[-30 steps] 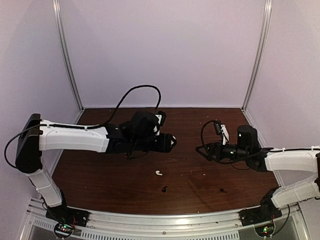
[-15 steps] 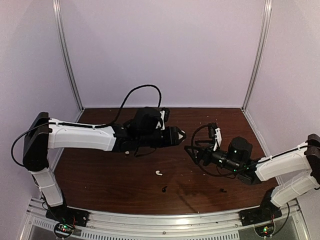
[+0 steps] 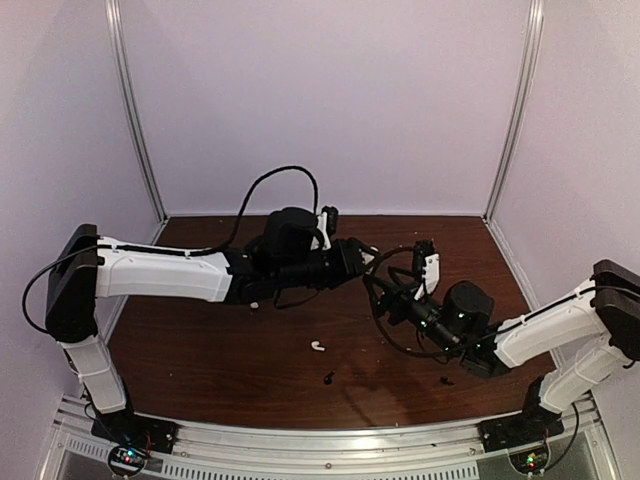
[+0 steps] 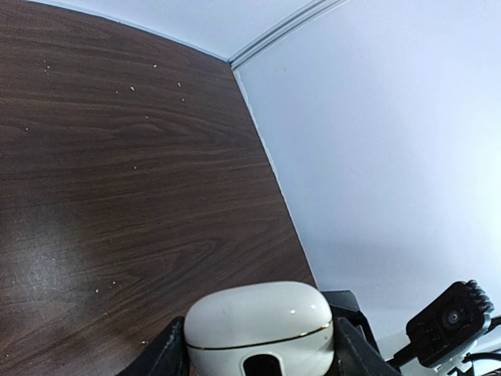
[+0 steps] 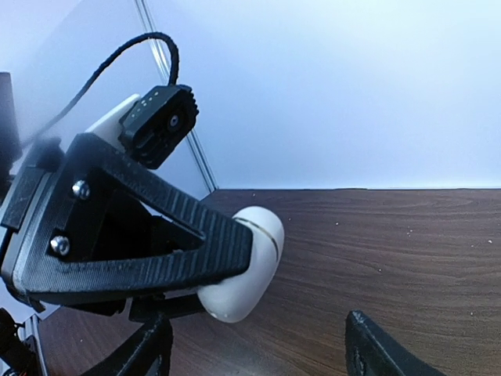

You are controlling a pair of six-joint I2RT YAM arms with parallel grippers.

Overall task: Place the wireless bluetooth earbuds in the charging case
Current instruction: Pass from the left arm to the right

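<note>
Left gripper [image 4: 258, 352]: squeezes the white charging case [image 4: 258, 321], lid shut, up over the middle of the table [image 3: 250, 350].
Right gripper [image 5: 262, 354]: wide, holding nothing, just right of the case.
Change: the right gripper has swung left to meet the case, likely to flip its lid.
Earbuds: two white earbuds [image 3: 317, 346] and two black earbuds [image 3: 329, 378] lie near, not in yet.
</note>
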